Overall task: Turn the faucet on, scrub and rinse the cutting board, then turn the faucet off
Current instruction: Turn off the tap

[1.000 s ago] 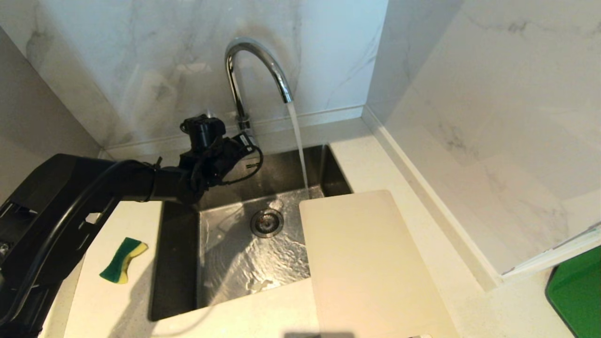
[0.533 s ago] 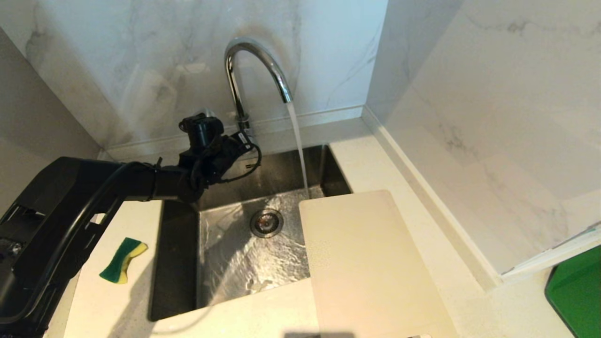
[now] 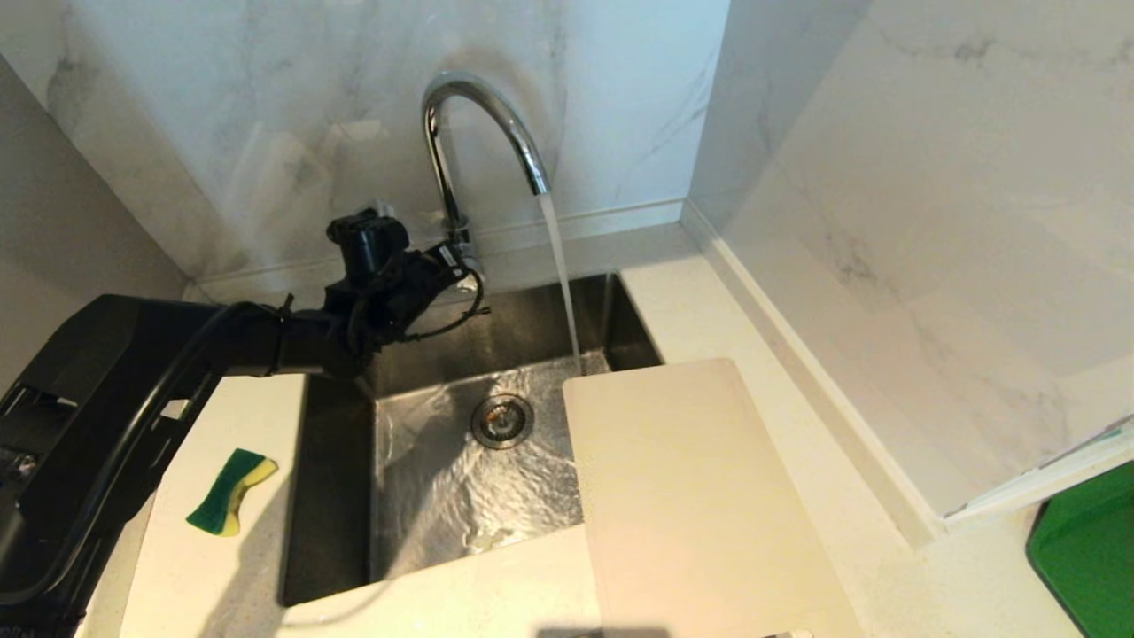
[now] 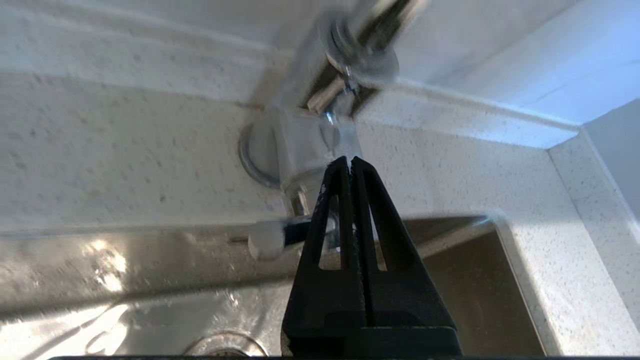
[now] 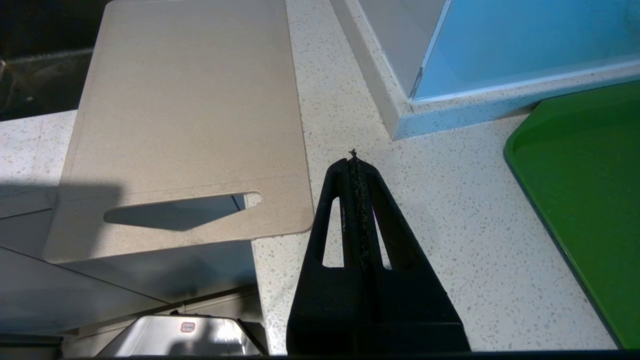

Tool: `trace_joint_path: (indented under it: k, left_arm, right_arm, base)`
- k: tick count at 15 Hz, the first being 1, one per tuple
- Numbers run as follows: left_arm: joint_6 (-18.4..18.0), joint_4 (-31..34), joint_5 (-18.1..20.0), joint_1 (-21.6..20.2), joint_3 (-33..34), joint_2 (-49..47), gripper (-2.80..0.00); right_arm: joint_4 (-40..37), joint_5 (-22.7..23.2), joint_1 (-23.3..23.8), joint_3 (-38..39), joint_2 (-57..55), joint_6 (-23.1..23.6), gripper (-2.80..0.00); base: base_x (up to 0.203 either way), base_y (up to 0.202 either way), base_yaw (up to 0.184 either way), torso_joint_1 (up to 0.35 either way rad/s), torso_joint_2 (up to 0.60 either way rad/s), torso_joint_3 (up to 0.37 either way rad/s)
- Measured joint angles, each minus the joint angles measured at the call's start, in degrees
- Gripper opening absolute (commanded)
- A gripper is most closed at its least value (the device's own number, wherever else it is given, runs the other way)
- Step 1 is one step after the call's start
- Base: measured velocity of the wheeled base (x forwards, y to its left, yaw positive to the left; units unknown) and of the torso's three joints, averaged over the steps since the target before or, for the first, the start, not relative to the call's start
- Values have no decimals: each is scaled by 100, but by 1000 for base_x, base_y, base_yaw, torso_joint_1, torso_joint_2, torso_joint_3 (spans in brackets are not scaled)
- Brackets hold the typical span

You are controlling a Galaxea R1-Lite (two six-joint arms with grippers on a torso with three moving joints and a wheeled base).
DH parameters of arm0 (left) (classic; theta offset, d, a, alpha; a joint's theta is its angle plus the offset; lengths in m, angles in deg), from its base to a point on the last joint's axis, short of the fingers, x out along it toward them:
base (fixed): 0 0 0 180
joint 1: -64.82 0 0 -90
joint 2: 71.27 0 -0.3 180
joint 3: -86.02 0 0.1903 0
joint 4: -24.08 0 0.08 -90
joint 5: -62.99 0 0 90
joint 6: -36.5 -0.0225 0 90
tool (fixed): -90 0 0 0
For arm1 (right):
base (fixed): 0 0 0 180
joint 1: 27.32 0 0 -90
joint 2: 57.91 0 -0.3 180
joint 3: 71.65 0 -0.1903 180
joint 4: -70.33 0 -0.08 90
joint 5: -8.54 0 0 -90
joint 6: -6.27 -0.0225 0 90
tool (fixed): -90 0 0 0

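Beside faucet [image 4: 320,135] base, left pincer [image 4: 350,161] (closed)

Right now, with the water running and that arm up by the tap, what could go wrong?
The stream from the faucet lands just beside the cutting board, whose far end overhangs the sink; a nudge might tip it in. The shut left gripper sits close to the faucet's base and could bump the lever. The sponge lies untouched, so no scrubbing yet.

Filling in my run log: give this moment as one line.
faucet: running | left pincer: shut, at faucet base | cutting board: unscrubbed | sponge: on counter
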Motion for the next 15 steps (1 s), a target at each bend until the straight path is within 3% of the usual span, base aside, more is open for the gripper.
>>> trace_joint_path:
  k: [6,15]
  left_arm:
    - [2,0,35,-258,-5,6,-280]
    - [13,170,-23,-238,0,199,-280]
  right_arm:
    - [0,4,0,0,0,0,-280]
    - [0,4,0,0,0,0,-280]
  base:
    - [0,0,0,0,0,0]
    - [0,0,0,0,0,0]
